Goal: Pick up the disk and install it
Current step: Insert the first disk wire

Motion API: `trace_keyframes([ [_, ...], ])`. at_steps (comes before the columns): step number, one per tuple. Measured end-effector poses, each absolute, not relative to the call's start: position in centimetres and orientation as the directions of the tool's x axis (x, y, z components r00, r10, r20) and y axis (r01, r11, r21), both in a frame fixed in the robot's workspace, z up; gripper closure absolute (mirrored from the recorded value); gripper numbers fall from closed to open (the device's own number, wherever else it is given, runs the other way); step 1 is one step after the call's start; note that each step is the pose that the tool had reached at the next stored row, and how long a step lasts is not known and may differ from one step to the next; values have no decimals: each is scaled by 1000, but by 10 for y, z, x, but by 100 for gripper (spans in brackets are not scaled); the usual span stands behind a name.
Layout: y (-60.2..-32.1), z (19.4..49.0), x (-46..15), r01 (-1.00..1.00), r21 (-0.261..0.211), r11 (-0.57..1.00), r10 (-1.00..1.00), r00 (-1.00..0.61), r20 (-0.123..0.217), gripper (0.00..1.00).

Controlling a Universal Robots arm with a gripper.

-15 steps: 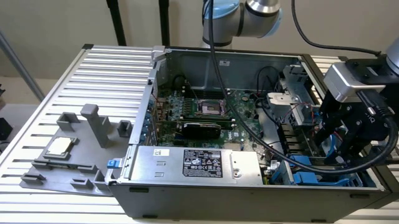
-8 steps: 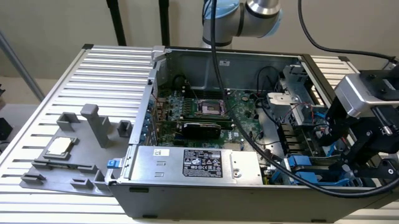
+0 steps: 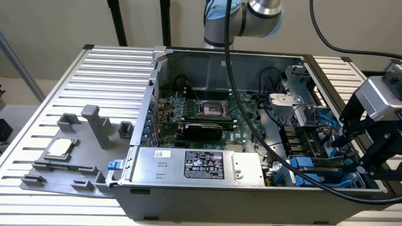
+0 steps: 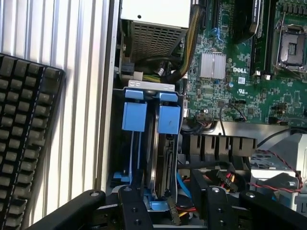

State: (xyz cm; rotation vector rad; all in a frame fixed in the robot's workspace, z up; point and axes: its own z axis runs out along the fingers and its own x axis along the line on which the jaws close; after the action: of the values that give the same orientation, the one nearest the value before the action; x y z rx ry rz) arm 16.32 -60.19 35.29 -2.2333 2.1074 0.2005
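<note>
At the computer case's (image 3: 207, 200) corner on the exterior view's right, a blue cage (image 4: 134, 115) holds the disk (image 4: 162, 160) on edge, just beside the motherboard (image 4: 240, 72). Over that corner the gripper (image 4: 169, 203) hangs, jaws wide and empty. Lowered crooked, it could snag the cables (image 4: 183, 187) by the cage or knock the disk askew.

Disk (image 4: 162, 167) edge-on — label face hidden; keyboard (image 4: 24, 143) cut off by picture edge.

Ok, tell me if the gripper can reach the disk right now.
Probably yes: the open gripper hangs right over the disk, which stands on edge in its bay with nothing covering its top. Cables lie close beside it.
</note>
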Motion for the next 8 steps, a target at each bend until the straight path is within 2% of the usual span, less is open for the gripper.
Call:
trace_keyframes([
  [8, -602, 353, 170, -988, 43, -151, -980, 144, -139, 49],
])
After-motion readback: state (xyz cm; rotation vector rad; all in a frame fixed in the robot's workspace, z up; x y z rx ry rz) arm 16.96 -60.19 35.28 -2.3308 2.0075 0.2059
